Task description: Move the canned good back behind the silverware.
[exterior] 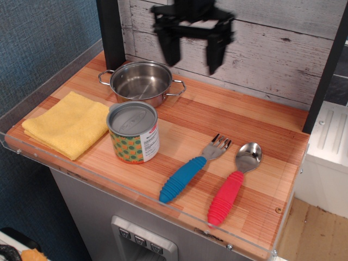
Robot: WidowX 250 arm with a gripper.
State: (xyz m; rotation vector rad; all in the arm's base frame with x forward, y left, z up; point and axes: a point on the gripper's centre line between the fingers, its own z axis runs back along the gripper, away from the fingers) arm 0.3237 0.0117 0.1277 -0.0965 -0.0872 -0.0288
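Note:
The can (133, 133) with a grey lid and an orange, green-dotted label stands upright near the counter's front, left of centre. The fork (193, 168) with a blue handle and the spoon (234, 182) with a red handle lie side by side to the can's right, heads pointing to the back. My black gripper (191, 57) hangs open and empty in the air above the back of the counter, just right of the pot and well behind the can. It is blurred by motion.
A shiny steel two-handled pot (141, 81) stands at the back left, behind the can. A folded yellow cloth (69, 124) lies at the left. A clear plastic rim (136, 190) runs along the front edge. A whitewashed plank wall (272, 54) backs the counter.

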